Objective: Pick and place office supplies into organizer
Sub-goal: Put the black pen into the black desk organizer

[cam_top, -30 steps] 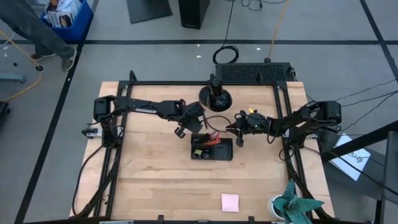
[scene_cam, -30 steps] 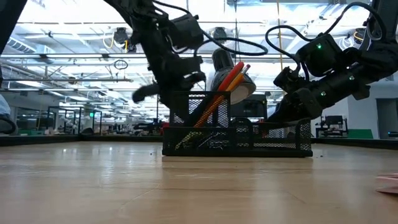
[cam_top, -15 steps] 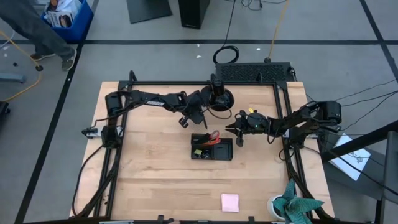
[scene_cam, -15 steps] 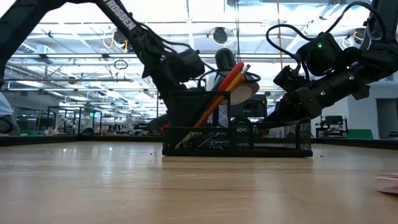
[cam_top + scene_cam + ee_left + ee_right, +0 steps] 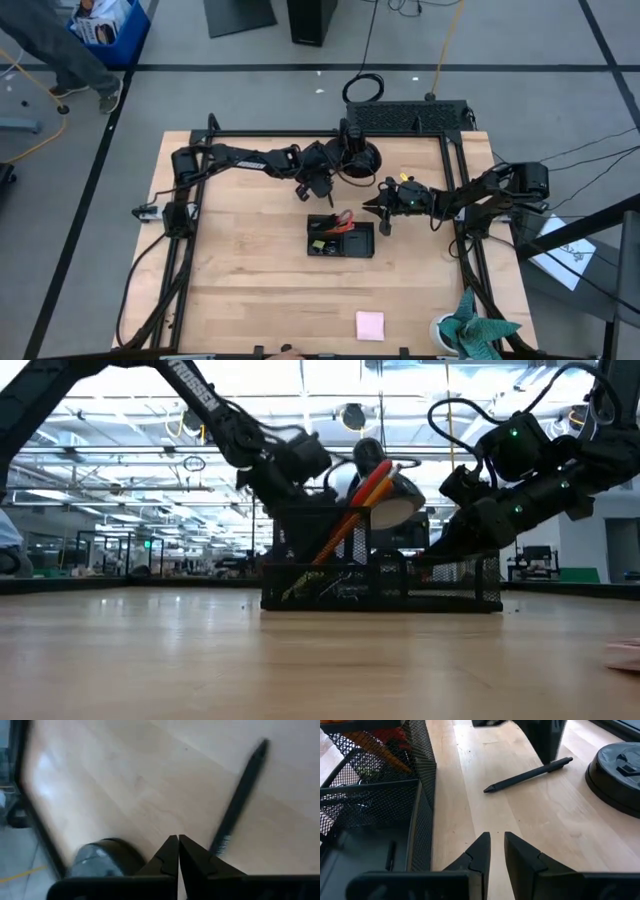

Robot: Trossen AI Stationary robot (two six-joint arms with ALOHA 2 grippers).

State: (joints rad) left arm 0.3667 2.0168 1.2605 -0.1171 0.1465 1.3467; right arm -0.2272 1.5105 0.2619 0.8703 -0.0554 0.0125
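The black mesh organizer (image 5: 340,238) (image 5: 380,575) stands mid-table. Orange pencils (image 5: 358,505) lean in its tall compartment, with red scissors (image 5: 343,220) and a yellow-green piece (image 5: 318,243) inside. One black pen (image 5: 239,800) (image 5: 527,774) lies flat on the wood between the organizer and the round dome stand (image 5: 352,158). My left gripper (image 5: 318,182) (image 5: 178,845) hovers shut just beside that pen, near the stand. My right gripper (image 5: 378,210) (image 5: 496,840) waits at the organizer's right side, its fingers a narrow gap apart. The pink sticky pad (image 5: 370,325) lies near the table's near edge.
The dome stand (image 5: 615,775) sits close behind the pen, toward the far edge. A black frame (image 5: 300,135) rails the table. A teal and white object (image 5: 470,330) sits at the near right corner. A person (image 5: 60,50) stands on the floor beyond the far left.
My left gripper has moved from beside the organizer's left end toward the far edge and right, up to the dome stand, and has come lower behind the organizer. The right arm has kept still.
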